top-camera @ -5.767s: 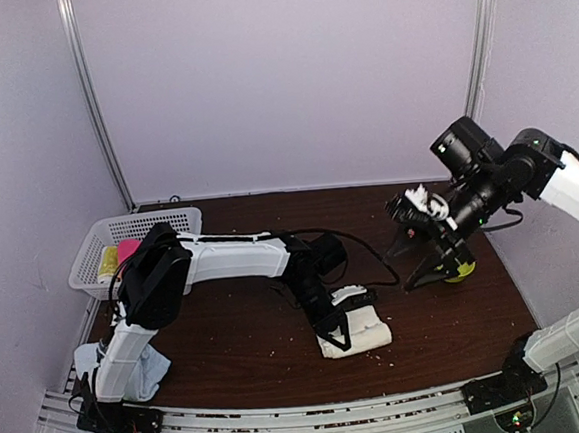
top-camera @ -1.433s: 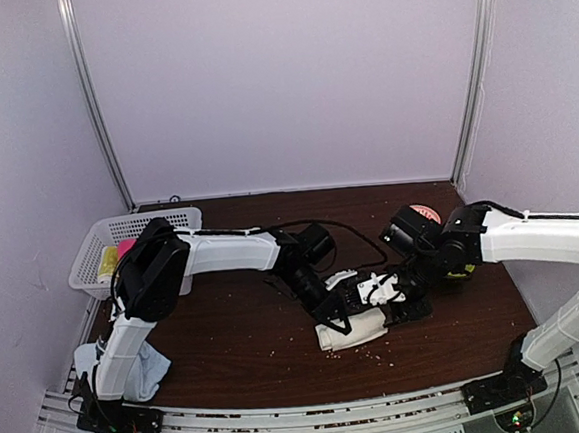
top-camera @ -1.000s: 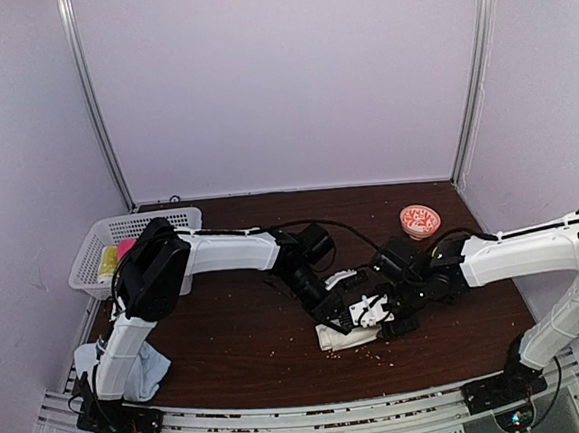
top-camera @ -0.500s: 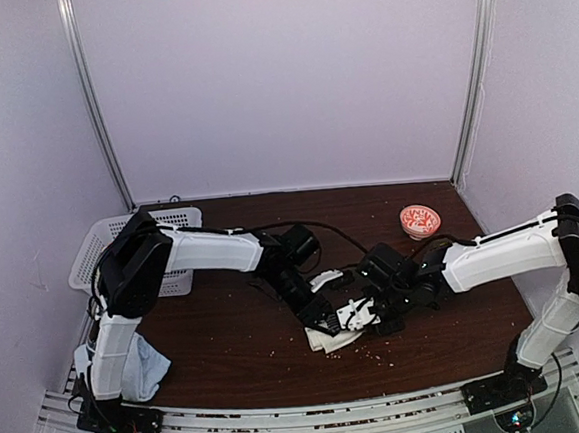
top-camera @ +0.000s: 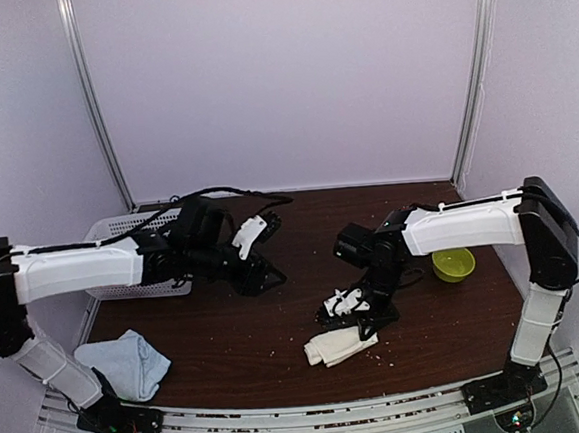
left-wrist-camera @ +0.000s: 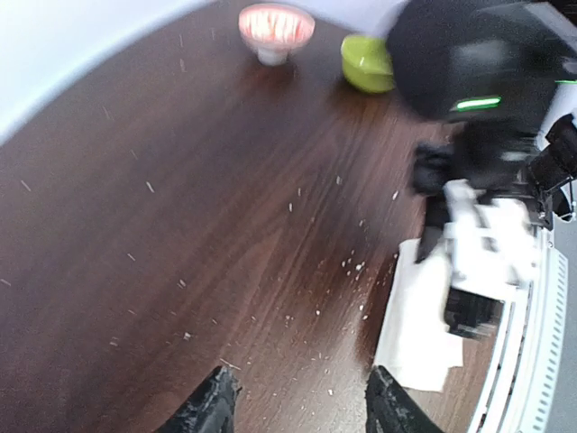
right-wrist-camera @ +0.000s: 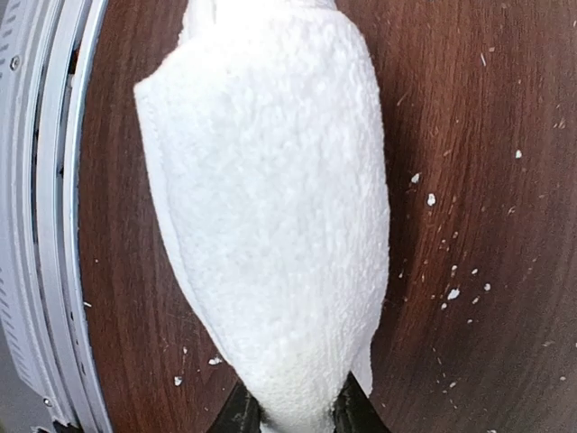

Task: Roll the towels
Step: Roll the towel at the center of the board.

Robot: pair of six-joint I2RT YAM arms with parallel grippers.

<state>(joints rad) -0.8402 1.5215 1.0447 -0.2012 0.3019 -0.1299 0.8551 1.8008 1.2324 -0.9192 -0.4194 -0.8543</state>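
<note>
The cream-white towel (top-camera: pixel 337 345) lies bunched near the front middle of the table. My right gripper (top-camera: pixel 350 312) reaches down to its far end and is shut on it. In the right wrist view the towel (right-wrist-camera: pixel 270 207) fills the middle of the frame, its narrow end pinched between the two black fingertips (right-wrist-camera: pixel 240 411). The pale blue towel (top-camera: pixel 126 362) lies crumpled at the front left, untouched. My left gripper (top-camera: pixel 262 277) hovers left of centre, open and holding nothing. Its wrist view shows bare table between the fingers (left-wrist-camera: pixel 213 410), with the cream towel (left-wrist-camera: pixel 417 320) off to the right.
A white basket (top-camera: pixel 98 235) stands at the back left, mostly hidden behind my left arm. A green bowl (top-camera: pixel 454 262) sits at the right, and a pink bowl (left-wrist-camera: pixel 275 25) shows beside it in the left wrist view. Crumbs dot the table. The metal rail (right-wrist-camera: pixel 45 225) runs along the near edge.
My left gripper opened, let go of the cream towel and drew back to the left. My right gripper shut on the towel's end.
</note>
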